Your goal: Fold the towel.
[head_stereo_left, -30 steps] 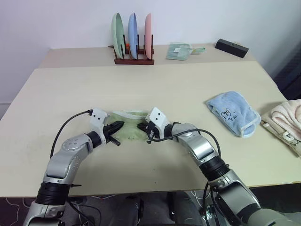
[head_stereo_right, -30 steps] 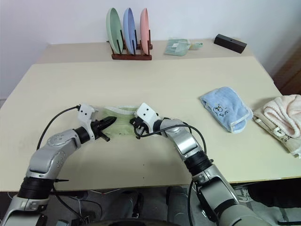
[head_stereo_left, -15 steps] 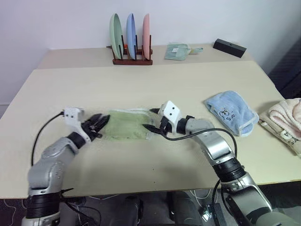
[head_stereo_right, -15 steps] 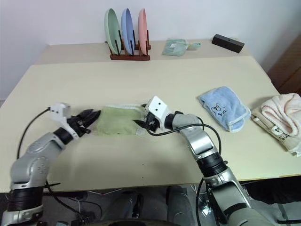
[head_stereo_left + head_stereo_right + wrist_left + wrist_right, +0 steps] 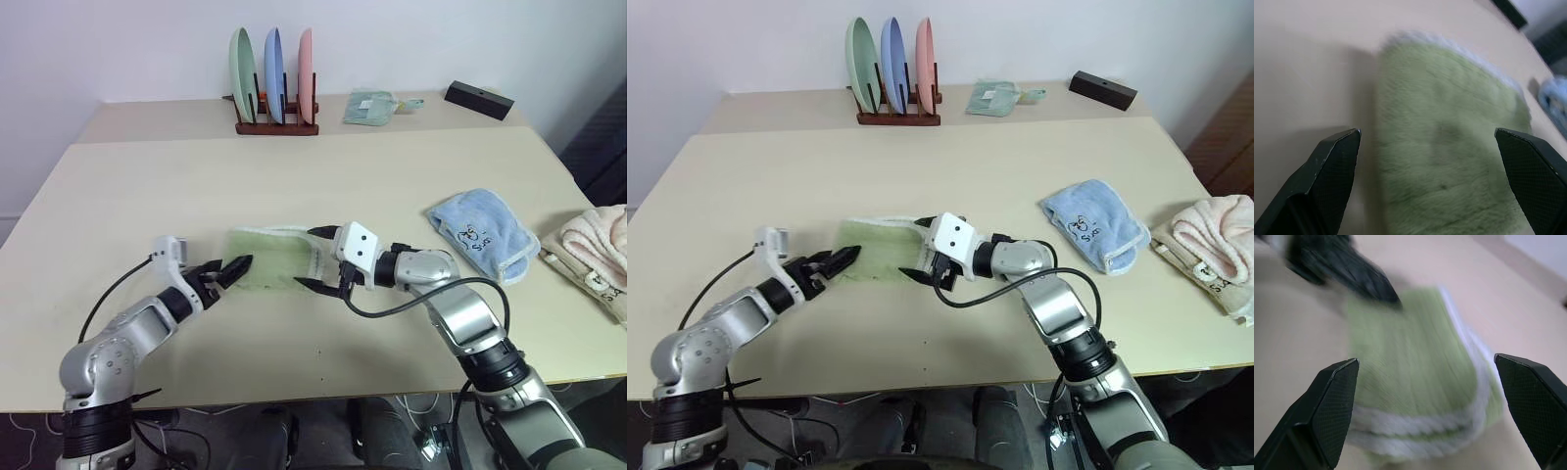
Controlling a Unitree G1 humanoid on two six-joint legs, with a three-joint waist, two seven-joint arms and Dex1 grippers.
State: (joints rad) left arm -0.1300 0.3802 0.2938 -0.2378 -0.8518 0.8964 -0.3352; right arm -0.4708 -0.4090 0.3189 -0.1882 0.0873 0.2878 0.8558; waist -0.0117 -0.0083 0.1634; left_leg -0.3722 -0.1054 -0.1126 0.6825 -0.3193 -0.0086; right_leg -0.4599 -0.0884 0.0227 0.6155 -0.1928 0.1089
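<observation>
My left pincer (image 5: pixel 233 268) and right pincer (image 5: pixel 315 258) both stand with fingers spread wide, holding nothing. The towel (image 5: pixel 272 258) lies flat on the table (image 5: pixel 147 196) between them, seemingly just clear of both sets of tips. A blue towel (image 5: pixel 485 233) rests well beyond my right pincer.

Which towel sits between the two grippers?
The light green towel, lying flat on the table between the left gripper and right gripper. The blue towel and pink towel lie off toward the table's right edge.
</observation>
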